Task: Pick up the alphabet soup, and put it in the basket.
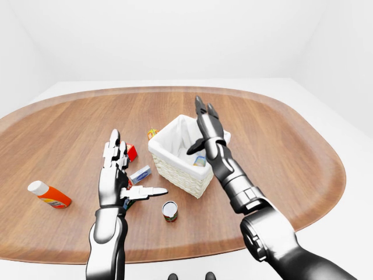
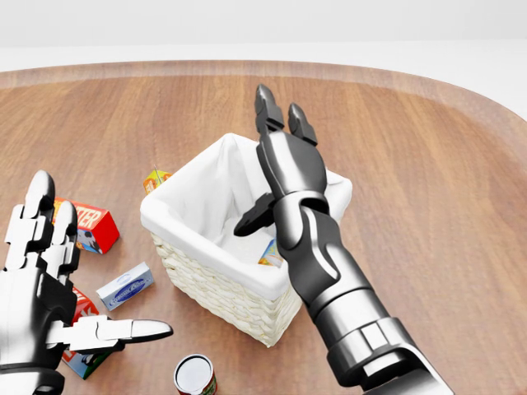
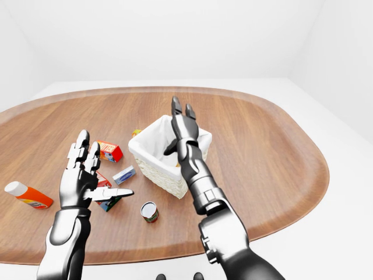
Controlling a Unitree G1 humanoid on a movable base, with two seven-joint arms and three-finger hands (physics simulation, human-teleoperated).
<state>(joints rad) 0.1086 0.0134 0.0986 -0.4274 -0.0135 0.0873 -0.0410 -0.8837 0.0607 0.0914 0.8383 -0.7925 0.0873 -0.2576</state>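
We judge the drop to be done: the alphabet soup lies low inside the basket, only a corner of its coloured label peeking out beside our right forearm, resting against the white liner. Most of the can is hidden, so we cannot say whether it stands or lies on its side.

Our right robot hand hangs over the basket's opening with nothing in it, its two long fingers pointing toward the top of the head view and the thumb splayed down toward the liner. That wide-open spread fits a hand that has let go and needs clearance from the basket's walls. The forearm rises steeply from the lower right of the head view and crosses the basket's near rim.

Our left robot hand is held up at the lower left, palm open, fingers upright and thumb stretched sideways, gripping nothing. We read it as parked out of the way over the clutter on the table.

Around it lie a red carton, a small blue-and-white box and a second can with a pale lid near the bottom edge; an orange bottle lies well apart at the left-eye view's left.
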